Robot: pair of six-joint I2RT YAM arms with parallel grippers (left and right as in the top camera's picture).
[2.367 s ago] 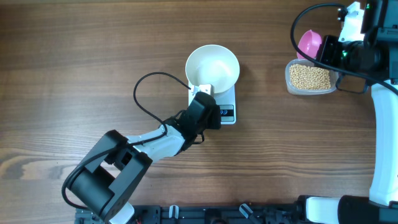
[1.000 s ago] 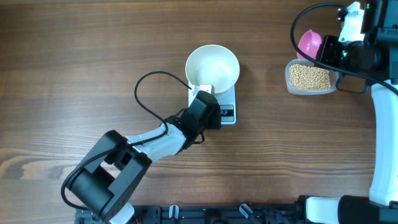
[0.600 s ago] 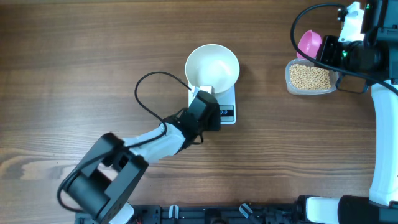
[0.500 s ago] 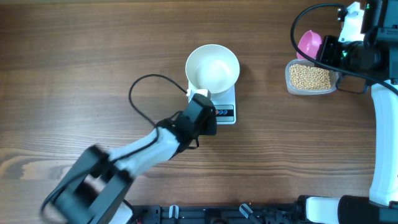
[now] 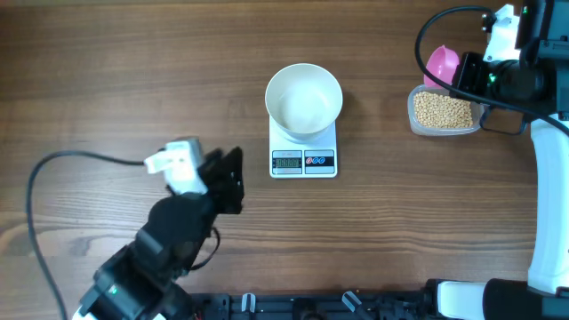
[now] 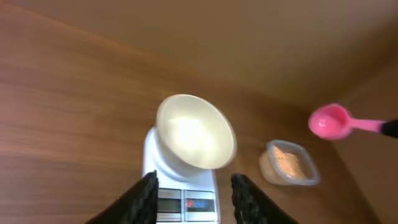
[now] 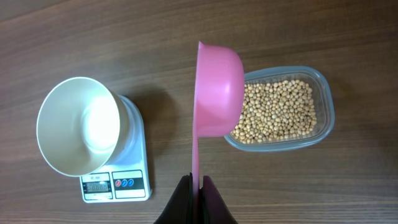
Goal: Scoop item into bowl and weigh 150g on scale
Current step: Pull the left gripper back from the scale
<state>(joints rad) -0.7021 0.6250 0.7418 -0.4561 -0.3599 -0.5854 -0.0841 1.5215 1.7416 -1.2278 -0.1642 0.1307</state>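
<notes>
The white bowl (image 5: 304, 98) stands empty on the white scale (image 5: 304, 161) mid-table. Tan beans (image 5: 443, 109) fill a clear tub (image 5: 416, 114) to the right. Above the tub's far edge my right gripper (image 5: 464, 71) is shut on the handle of a pink scoop (image 5: 442, 61). The right wrist view has the scoop (image 7: 217, 87) empty, on its side above the beans (image 7: 277, 111), its handle between the shut jaws (image 7: 198, 186). My left gripper (image 5: 231, 176) is left of the scale, apart from it. In the left wrist view it (image 6: 193, 182) is open and empty, facing bowl (image 6: 196, 134) and scale (image 6: 180, 200).
The left arm's black cable (image 5: 80, 160) loops across the wood at the lower left. The right arm's column (image 5: 551, 204) runs down the right edge. A black rail (image 5: 311, 307) lines the near table edge.
My left gripper has drawn back from the scale's front to the lower left and its jaws have opened. The right arm, scoop, bowl and scale have not moved.
</notes>
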